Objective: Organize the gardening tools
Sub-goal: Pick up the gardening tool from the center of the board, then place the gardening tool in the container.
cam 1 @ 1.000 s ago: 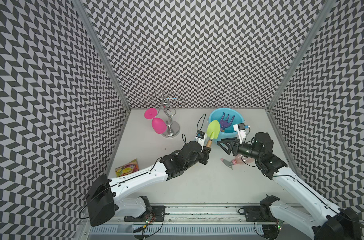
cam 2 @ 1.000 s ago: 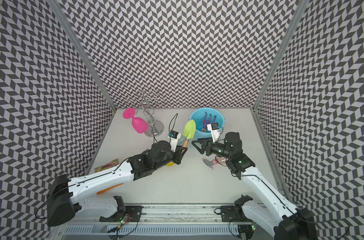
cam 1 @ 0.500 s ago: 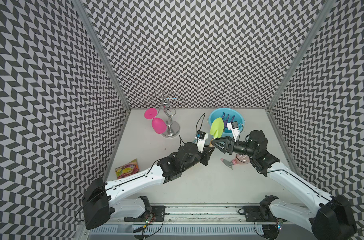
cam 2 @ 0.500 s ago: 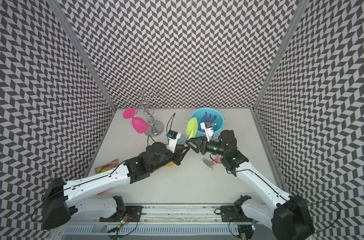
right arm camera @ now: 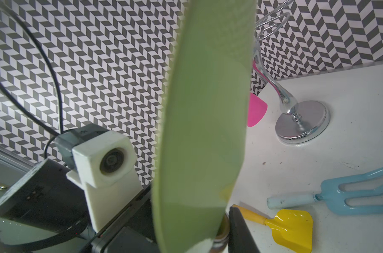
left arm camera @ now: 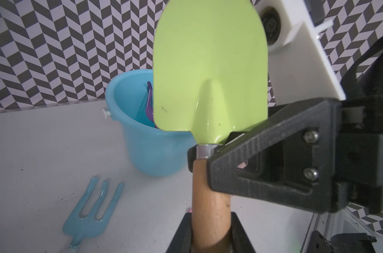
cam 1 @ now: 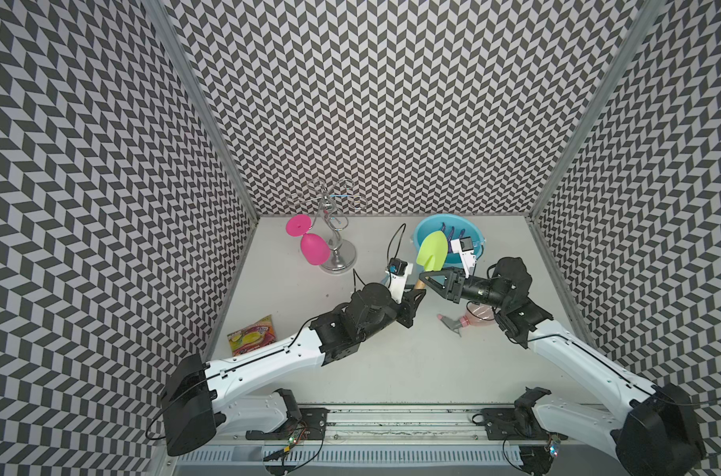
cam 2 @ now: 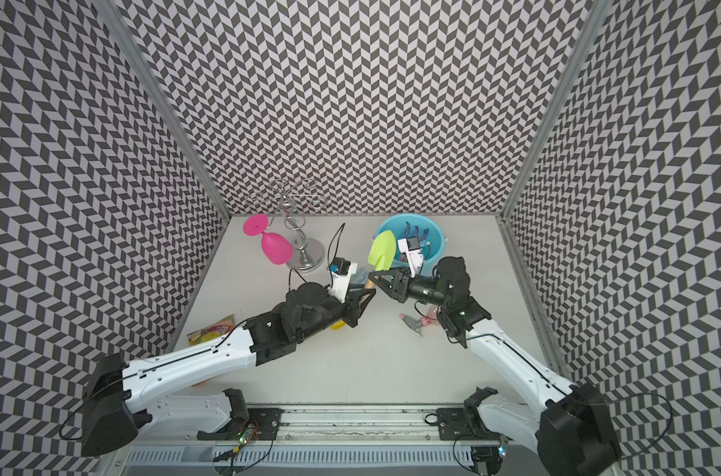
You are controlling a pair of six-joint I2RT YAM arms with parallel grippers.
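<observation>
Left gripper (left arm camera: 210, 221) clamped on trowel (cam 1: 432, 251) wooden handle, blade up, raised off table (cam 1: 392, 362). Right gripper (left arm camera: 204, 153) jaws pinch trowel neck at metal collar. Purple rake (left arm camera: 150, 103) inside bucket (left arm camera: 129, 122). Fork (left arm camera: 94, 210) and scoop (right arm camera: 293, 227) flat on table. Spray bottle (cam 1: 470, 320) on its side near right gripper.
</observation>
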